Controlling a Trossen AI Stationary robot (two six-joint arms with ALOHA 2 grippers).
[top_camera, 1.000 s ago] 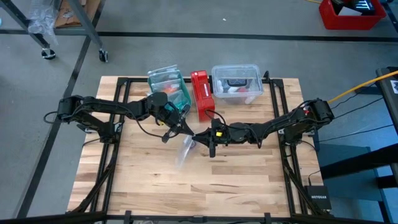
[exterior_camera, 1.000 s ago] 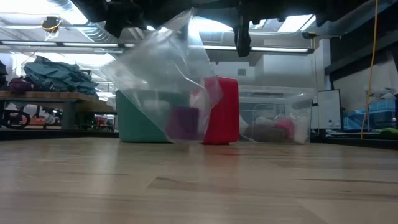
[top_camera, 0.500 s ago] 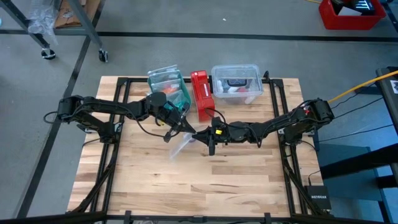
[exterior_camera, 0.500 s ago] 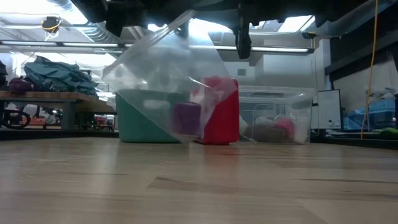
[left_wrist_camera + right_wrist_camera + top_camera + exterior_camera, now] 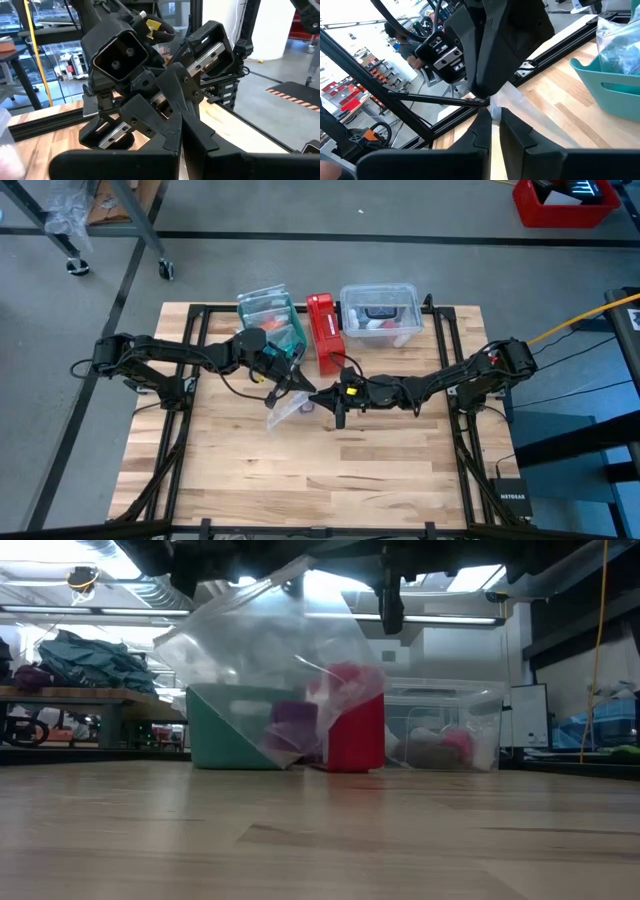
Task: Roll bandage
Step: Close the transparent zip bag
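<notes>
A clear plastic bag (image 5: 262, 660) hangs at the table's middle between my two grippers; it also shows in the high view (image 5: 283, 409). The purple bandage (image 5: 293, 722) is a small coiled roll lying tilted in the bag's lower part, and it shows in the high view (image 5: 305, 406) too. My left gripper (image 5: 303, 387) and my right gripper (image 5: 322, 395) meet tip to tip, both shut on the bag's top. Whether the bag's lower corner (image 5: 292, 762) touches the table, I cannot tell. My left gripper pinches the bag's top edge (image 5: 290, 580) between its two fingers, coming from the table's left; its own fingers (image 5: 172, 120) hide the place of contact. The bag hangs below it. My right gripper pinches the clear plastic at the bag's top (image 5: 512, 100) between its two fingers, coming level from the table's right, right against my left gripper. The bag hangs slack below with the bandage inside.
A teal basket (image 5: 272, 320), a red box (image 5: 323, 330) and a clear lidded container (image 5: 380, 315) stand in a row at the table's far edge, just behind the grippers. Bare wood (image 5: 300, 470) lies toward the near edge.
The bag's hanging lower end has swung from the near side toward the table's left while its top stayed between my grippers. The bandage inside has tipped over and shifted in the bag's lower part.
</notes>
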